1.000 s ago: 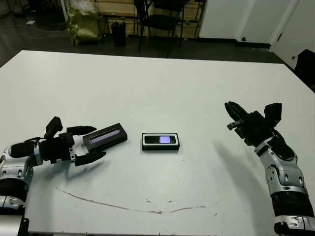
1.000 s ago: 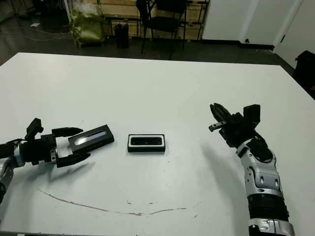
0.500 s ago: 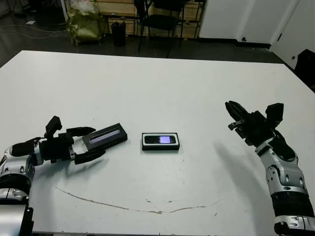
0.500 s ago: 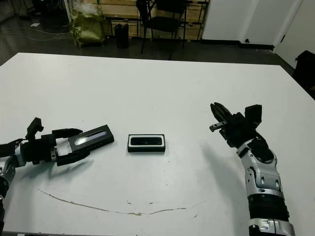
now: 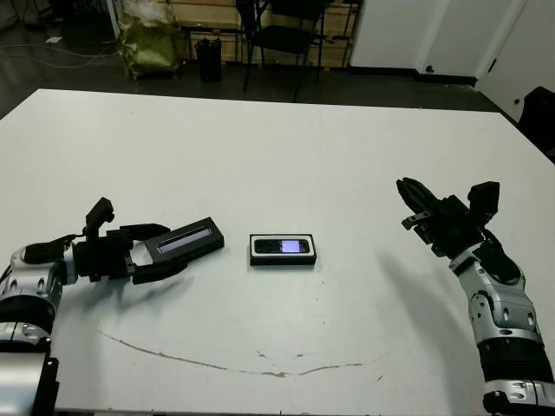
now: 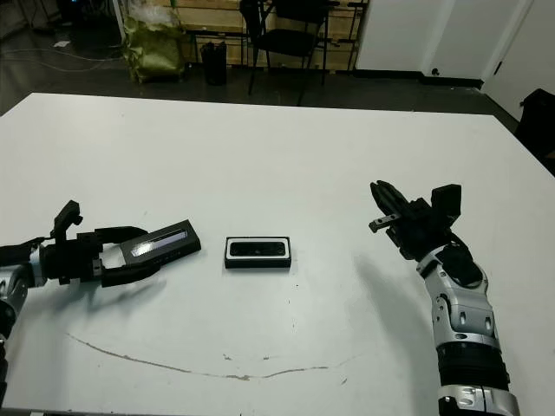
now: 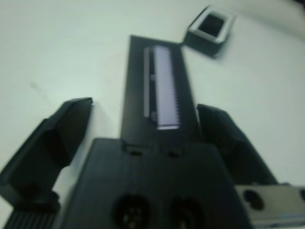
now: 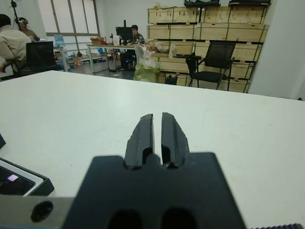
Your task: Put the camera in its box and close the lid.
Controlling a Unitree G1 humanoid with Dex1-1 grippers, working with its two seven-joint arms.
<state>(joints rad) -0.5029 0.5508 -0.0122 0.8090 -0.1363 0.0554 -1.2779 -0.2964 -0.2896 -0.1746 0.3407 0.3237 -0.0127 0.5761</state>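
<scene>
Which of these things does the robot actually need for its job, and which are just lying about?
For the job:
- lid, between the open fingers of the left tool
- box
- camera, lying in the box

Just about:
- brown streak on the table
- chair and green bag beyond it

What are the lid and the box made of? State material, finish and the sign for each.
Lid: looks like matte black card or plastic; flat, sharp-edged, no glare, with a smoother pale grey-blue panel. Box: the same dull black outside with a white lining at the rim, possibly card or foam. The views leave the exact material open.
</scene>
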